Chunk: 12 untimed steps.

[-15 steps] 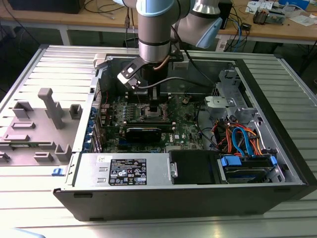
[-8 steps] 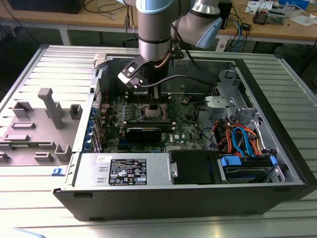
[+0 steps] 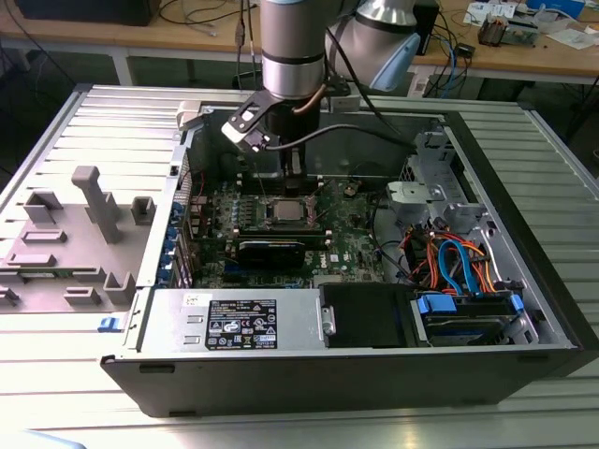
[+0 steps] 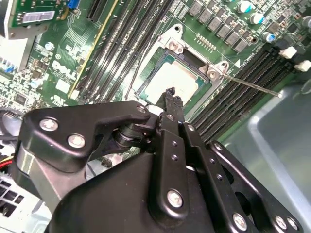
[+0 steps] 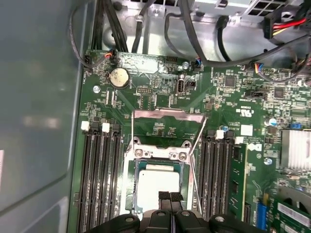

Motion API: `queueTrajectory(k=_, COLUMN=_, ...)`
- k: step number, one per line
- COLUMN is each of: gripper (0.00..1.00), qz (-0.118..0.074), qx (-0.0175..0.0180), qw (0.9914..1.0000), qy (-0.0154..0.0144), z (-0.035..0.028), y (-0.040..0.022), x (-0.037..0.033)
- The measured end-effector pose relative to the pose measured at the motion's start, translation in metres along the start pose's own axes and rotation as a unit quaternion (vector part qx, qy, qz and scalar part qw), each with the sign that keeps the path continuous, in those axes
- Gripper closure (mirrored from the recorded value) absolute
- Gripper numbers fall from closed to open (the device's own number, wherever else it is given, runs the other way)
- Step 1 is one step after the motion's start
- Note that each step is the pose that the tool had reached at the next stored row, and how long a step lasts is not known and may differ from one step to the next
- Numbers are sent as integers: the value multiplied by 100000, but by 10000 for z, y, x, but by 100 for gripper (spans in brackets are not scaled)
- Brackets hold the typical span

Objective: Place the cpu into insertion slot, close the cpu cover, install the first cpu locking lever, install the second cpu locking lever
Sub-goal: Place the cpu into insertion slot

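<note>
Ribbed metal counter (image 3: 65, 374) carries an open computer case (image 3: 281, 374). Arm (image 3: 292, 56) reaches down over the green motherboard (image 3: 351, 245) in the far part of the case. Gripper (image 5: 170, 196) is pinched narrow, fingertips together and holding nothing, just above the cpu (image 5: 155, 179). Cpu lies flat inside the insertion slot (image 5: 132, 184), with long memory slots (image 5: 99, 179) on both sides. Cpu cover (image 5: 167, 114) is open, tilted up off the slot from one edge.
</note>
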State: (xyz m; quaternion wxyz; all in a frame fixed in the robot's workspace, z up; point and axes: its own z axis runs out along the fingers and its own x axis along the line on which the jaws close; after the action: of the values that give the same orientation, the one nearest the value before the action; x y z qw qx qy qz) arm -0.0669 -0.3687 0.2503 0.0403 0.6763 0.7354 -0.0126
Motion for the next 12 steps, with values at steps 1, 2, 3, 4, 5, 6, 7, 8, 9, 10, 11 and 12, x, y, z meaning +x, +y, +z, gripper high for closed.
queueTrajectory(k=1, gripper=89, qz=-2, qx=1, qw=100000, qy=-4, z=-24, y=1, x=-2)
queueTrajectory(k=2, gripper=89, qz=-1, qx=5, qw=100000, qy=-8, z=-50, y=2, x=-4)
queueTrajectory(k=3, gripper=89, qz=-1, qx=3, qw=100000, qy=-11, z=-75, y=3, x=-6)
queueTrajectory(k=4, gripper=89, qz=-2, qx=0, qw=100000, qy=-9, z=-108, y=4, x=-8)
queueTrajectory(k=5, gripper=89, qz=0, qx=4, qw=100000, qy=-17, z=-156, y=5, x=-12)
queueTrajectory(k=6, gripper=89, qz=-2, qx=6, qw=100000, qy=-18, z=-188, y=7, x=-14)
queueTrajectory(k=7, gripper=89, qz=0, qx=6, qw=100000, qy=-21, z=-213, y=8, x=-16)
queueTrajectory(k=8, gripper=89, qz=-1, qx=4, qw=100000, qy=-17, z=-255, y=9, x=-20)
queueTrajectory(k=9, gripper=89, qz=-2, qx=-2, qw=100000, qy=-12, z=-284, y=11, x=-22)
queueTrajectory(k=10, gripper=89, qz=-2, qx=4, qw=100000, qy=-19, z=-295, y=11, x=-23)
queueTrajectory(k=11, gripper=89, qz=-4, qx=-2, qw=100000, qy=-10, z=-297, y=11, x=-23)
queueTrajectory(k=12, gripper=89, qz=-2, qx=-4, qw=100000, qy=-7, z=-297, y=11, x=-23)
